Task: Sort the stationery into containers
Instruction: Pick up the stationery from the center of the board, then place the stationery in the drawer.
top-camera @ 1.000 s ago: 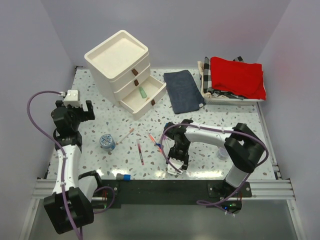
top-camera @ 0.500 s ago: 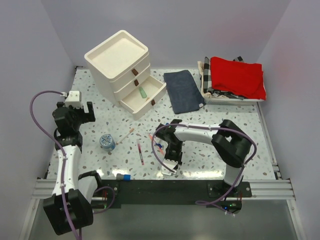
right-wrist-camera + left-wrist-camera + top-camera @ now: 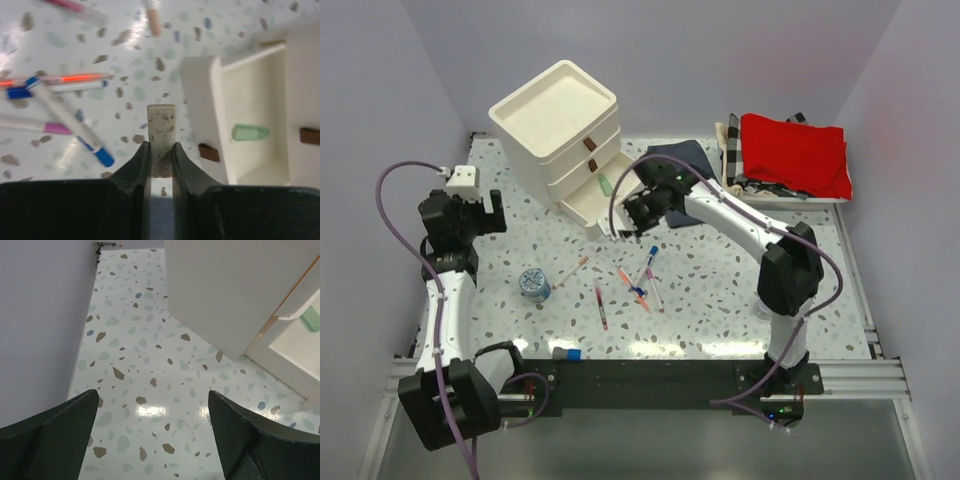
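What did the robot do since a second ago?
The right end effector closed on a pale block at the near edge of the table and carried it up to the open drawer. The left end effector stayed open, hardly moving. The blue roll and the green eraser in the drawer stayed put.

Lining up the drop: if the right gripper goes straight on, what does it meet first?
Its block would likely meet bare table beside the open drawer, not inside it; depth unclear.

Pale lilac walls (image 3: 380, 80) around a glossy speckled terrazzo tabletop (image 3: 715, 292)
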Motion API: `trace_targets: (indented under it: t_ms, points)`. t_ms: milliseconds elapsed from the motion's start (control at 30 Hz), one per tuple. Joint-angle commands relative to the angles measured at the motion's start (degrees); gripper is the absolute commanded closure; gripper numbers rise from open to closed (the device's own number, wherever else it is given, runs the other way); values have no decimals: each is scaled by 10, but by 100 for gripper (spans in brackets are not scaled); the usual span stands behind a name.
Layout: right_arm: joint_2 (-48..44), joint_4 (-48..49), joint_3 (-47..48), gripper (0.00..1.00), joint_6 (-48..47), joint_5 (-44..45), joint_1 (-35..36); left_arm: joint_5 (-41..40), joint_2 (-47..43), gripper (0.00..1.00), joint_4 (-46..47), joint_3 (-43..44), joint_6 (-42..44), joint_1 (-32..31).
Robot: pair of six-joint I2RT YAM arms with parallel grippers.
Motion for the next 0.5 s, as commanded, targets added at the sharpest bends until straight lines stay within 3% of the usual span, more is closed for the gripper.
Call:
trace_targets:
  t_ms: [0, 100, 233, 367, 433, 467]
  points:
    - [68, 167, 78, 94, 267, 48, -8, 21, 1, 5, 16, 37, -16, -3]
    - [100, 233, 101, 95, 323, 85, -9, 24, -5, 5, 41, 24, -20, -3]
    - [165, 234, 191, 95, 372, 106, -9, 15, 4, 4, 48, 17, -30, -4]
    - [200, 272, 218, 93, 412, 123, -9, 16, 15, 4, 48, 23, -32, -3]
    - [210, 289, 222, 84, 428, 123, -7, 17, 17, 4, 48, 29, -24, -3]
    - [210, 293, 222, 72, 432, 128, -5, 17, 18, 4, 43, 30, -20, -3]
